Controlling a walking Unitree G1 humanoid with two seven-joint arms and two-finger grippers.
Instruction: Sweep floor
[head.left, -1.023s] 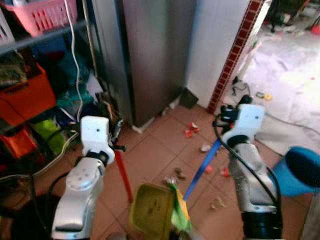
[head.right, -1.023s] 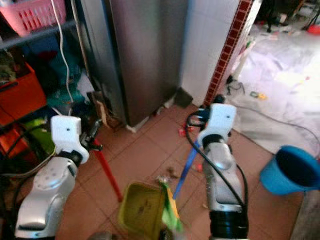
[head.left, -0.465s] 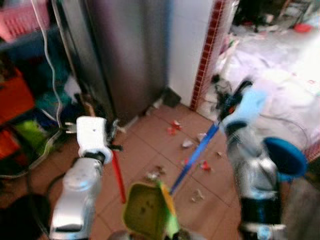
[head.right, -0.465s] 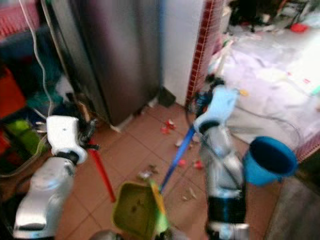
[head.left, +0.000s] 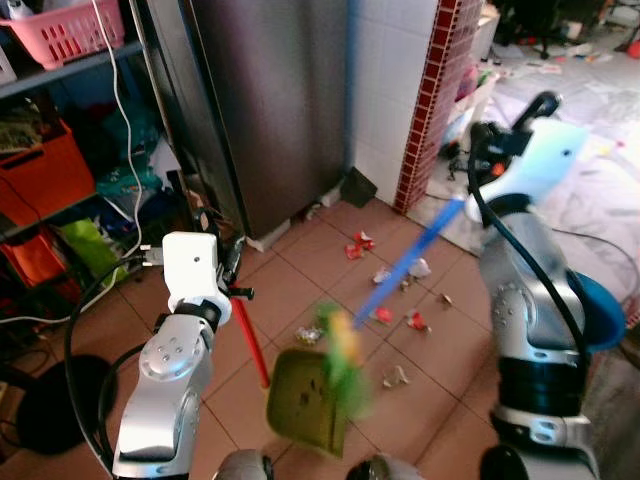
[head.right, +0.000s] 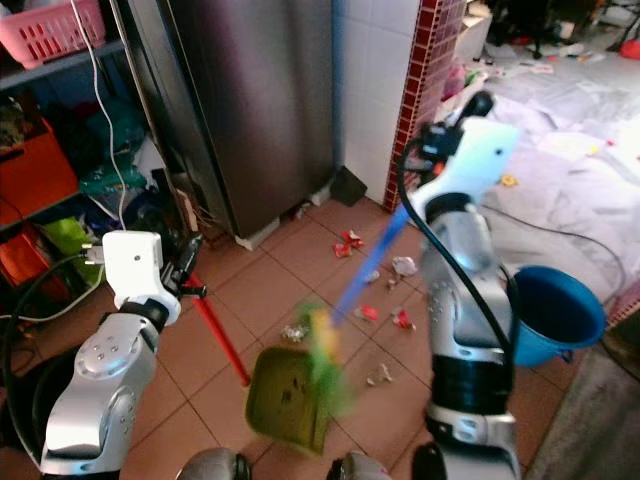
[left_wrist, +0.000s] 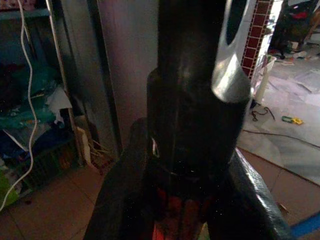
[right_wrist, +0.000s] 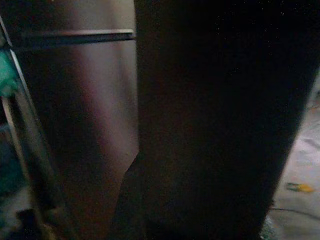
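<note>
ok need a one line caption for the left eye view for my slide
Humanoid holds a red-handled dustpan in its left gripper and a blue-handled broom in its right, facing scattered litter on terracotta tiles.

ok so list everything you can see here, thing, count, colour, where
dustpan: one, green, low in front of the robot, on a red handle
broom: one, green and yellow head, blurred, above the dustpan, on a blue handle
litter: several scraps, red and white, on the tiles ahead
fridge: one, steel grey, against the wall
basket: one, pink, top shelf on the left
crate: one, orange, shelf below
bucket: one, blue, by the right arm
left claw: shut on the red handle
right claw: at the top of the blue handle
</note>
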